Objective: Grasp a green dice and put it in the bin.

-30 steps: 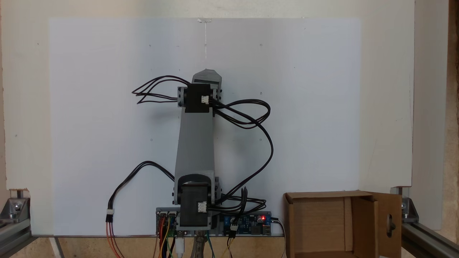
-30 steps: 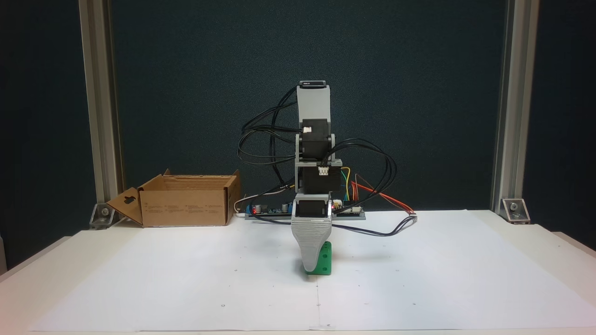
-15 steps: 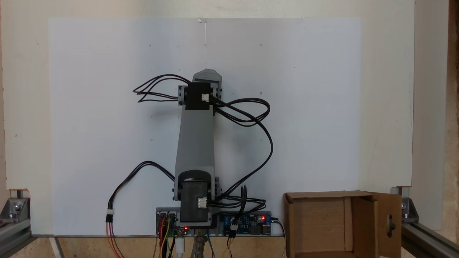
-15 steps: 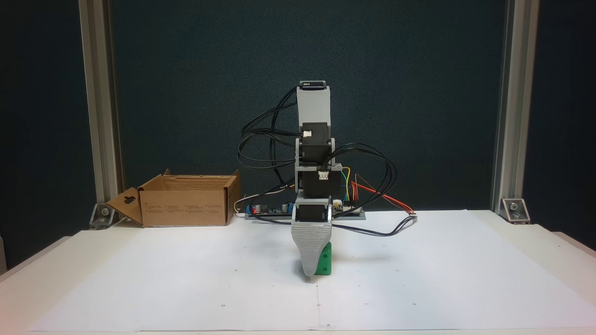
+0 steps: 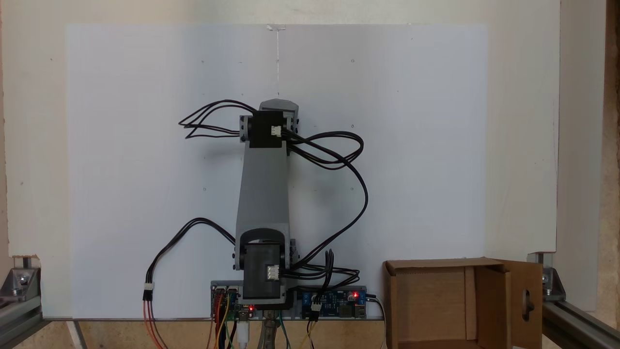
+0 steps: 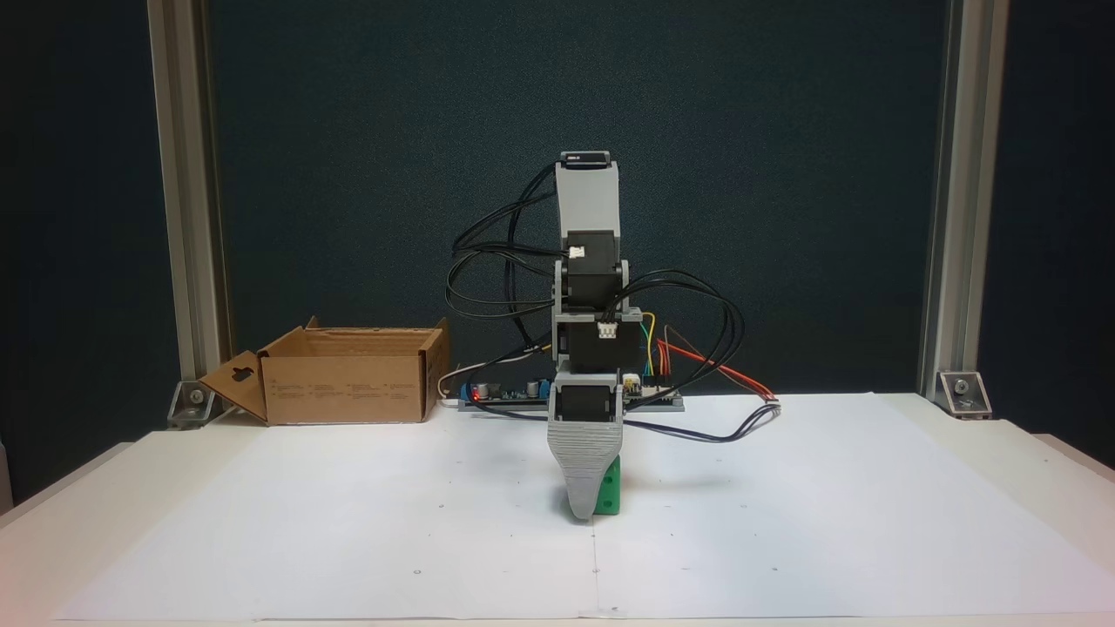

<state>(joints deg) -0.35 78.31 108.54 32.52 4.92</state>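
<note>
The bin [image 6: 348, 374] sits open at the desk's [image 6: 958, 488] back left corner in my front view, its keyhole flap folded outward. On the white paper [image 6: 348, 522] at mid-desk my arm [image 6: 588, 287] reaches down. The pincer [image 6: 585, 509] covers the green dice [image 6: 611, 495]; I cannot tell whether it grips it.

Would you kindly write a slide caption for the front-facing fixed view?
Koch arm's gripper lowered over the green dice on white paper, cardboard bin waiting at rear left.
</note>
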